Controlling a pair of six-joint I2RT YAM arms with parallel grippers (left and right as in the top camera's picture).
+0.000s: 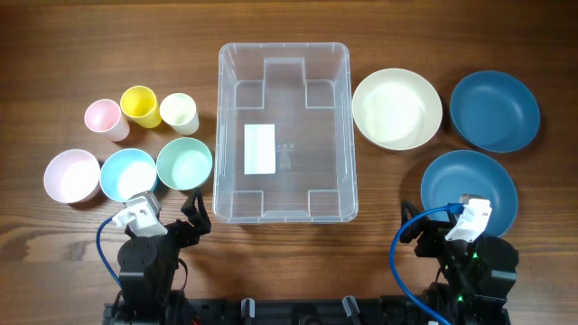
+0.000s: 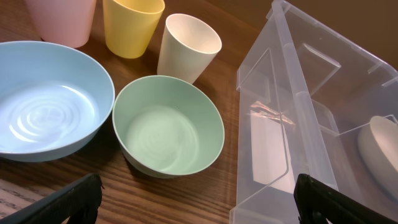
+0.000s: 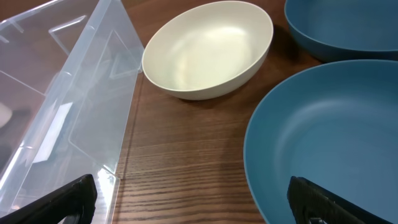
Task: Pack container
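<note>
The container [image 1: 226,117] is a large clear bin with a white label, standing empty at the table's centre. It also shows in the left wrist view [image 2: 298,93] and in the right wrist view [image 3: 68,93]. My left gripper [image 1: 173,217] is open and empty at the front left, raised over the wood [image 2: 196,193], between a green bowl [image 2: 168,127] and the container's near left corner. My right gripper [image 1: 438,226] is open and empty at the front right [image 3: 193,190], between the container's near right corner and a dark blue bowl [image 3: 329,137].
Left of the container stand a pink cup [image 1: 103,118], a yellow cup [image 1: 141,106], a cream cup [image 1: 179,113], a pink bowl [image 1: 72,175], a light blue bowl [image 1: 127,173] and the green bowl [image 1: 184,163]. Right of it sit a cream bowl [image 1: 396,108] and two dark blue bowls [image 1: 494,110] [image 1: 468,185].
</note>
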